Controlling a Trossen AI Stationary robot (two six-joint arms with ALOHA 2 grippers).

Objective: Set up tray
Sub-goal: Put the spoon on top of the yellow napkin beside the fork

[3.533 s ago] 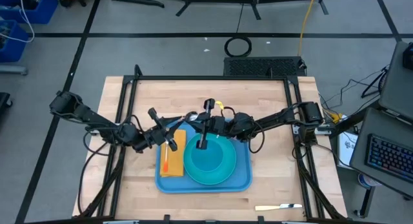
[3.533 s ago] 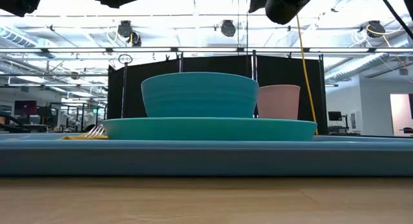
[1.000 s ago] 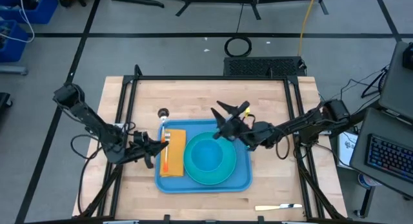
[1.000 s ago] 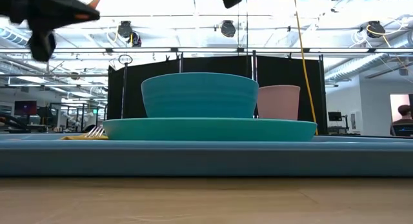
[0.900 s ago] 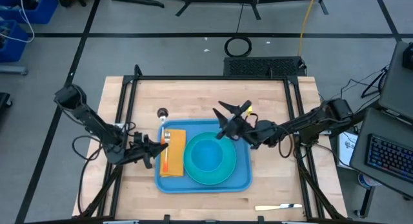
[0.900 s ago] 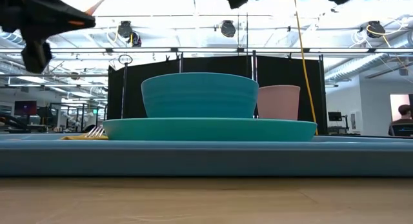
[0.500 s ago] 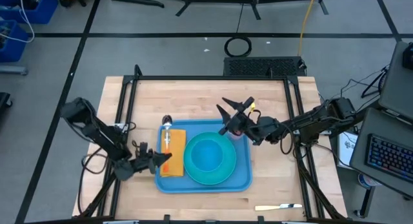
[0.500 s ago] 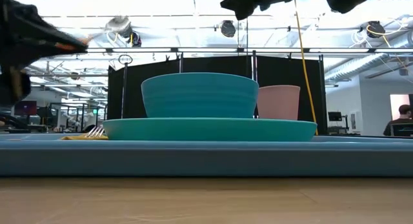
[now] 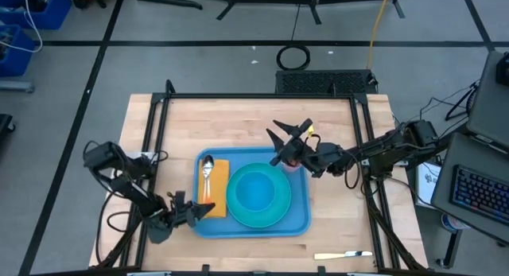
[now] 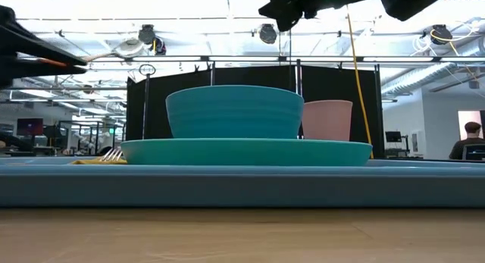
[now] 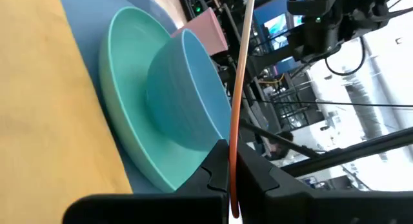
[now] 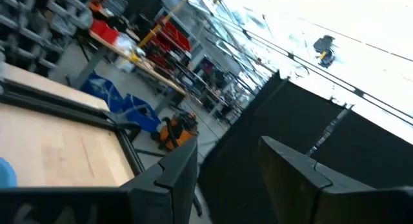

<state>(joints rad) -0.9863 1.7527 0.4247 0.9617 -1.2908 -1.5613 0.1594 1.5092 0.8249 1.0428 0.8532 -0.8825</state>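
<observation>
The light-blue tray (image 9: 298, 220) lies mid-table. It carries a teal plate (image 10: 246, 151) with a teal bowl (image 10: 233, 111) on it, an orange napkin (image 9: 216, 188) on its left and a pink cup (image 10: 327, 119) at its far right corner. Fork tines (image 10: 112, 153) rest on the napkin. My left gripper (image 9: 199, 210) is at the tray's near left corner, shut on a spoon (image 9: 207, 166) that reaches out over the napkin. My right gripper (image 9: 289, 131) stands open in the air above the pink cup, touching nothing. My left gripper pinches the orange end of the spoon's handle (image 11: 235, 130) between its two fingers. The fingers are about level, come from the table's left and lie across the handle. The spoon is lifted clear above the napkin, with its bowl (image 10: 126, 47) toward the far edge.
A knife (image 9: 343, 255) lies on the bare wood near the table's front right corner. A black frame (image 9: 262, 95) runs round the table top. There is open wood beyond the tray's far edge and to its left.
My left gripper has dropped and drawn back toward the table's near edge, rolling as it went. It has carried the spoon from beyond the tray's far left corner to over the napkin. My right gripper has drifted slightly toward the right edge and opened.
</observation>
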